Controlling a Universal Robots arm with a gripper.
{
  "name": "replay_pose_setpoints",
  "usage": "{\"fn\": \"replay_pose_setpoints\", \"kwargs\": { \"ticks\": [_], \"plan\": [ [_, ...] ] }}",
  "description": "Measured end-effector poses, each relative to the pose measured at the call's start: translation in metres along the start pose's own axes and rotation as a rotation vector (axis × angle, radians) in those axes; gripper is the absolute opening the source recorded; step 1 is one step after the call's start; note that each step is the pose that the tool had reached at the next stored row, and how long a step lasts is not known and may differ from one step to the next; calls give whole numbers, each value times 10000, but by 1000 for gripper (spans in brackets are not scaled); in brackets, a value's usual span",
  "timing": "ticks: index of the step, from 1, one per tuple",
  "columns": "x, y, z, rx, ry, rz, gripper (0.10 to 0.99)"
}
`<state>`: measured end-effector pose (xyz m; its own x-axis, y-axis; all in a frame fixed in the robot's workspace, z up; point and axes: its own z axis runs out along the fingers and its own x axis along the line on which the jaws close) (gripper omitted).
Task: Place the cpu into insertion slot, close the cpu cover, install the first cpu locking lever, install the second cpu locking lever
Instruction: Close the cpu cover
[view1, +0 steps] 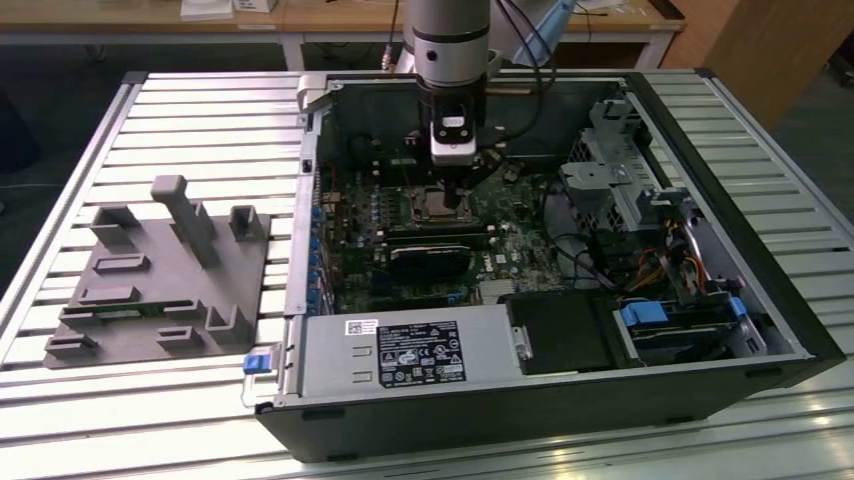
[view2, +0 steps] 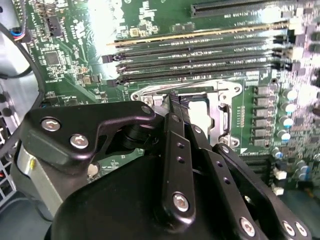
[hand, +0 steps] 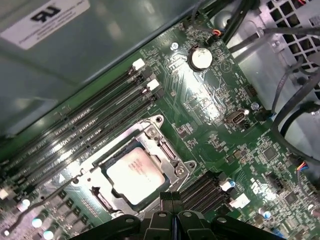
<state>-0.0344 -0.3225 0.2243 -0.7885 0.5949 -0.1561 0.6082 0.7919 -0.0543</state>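
The gripper hangs low inside the open computer case, right over the insertion slot; its jaws are pressed together with nothing between them, the fingertips just at the slot's rim in the first wrist view. The cpu lies seated in the slot, its pale top showing through the window of the cpu cover, which looks folded down flat; so the first two steps seem done; whether either locking lever is latched I cannot tell. Room is tight: memory slots run along one side of the socket; a black connector sits near the fingertips; cables crowd the exterior view's right; straight up looks free.
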Motion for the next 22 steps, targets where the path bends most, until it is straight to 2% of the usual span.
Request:
{"fn": "replay_pose_setpoints", "kwargs": {
  "ticks": [10, 15, 19, 22],
  "plan": [
    [0, 0, 0, -22, -31, -265, 106],
    [0, 0, 2, -155, -78, -1117, 106],
    [1, 0, 3, -312, -28, -1441, 106],
    [1, 0, 3, -366, -16, -1592, 106]
  ]
}}
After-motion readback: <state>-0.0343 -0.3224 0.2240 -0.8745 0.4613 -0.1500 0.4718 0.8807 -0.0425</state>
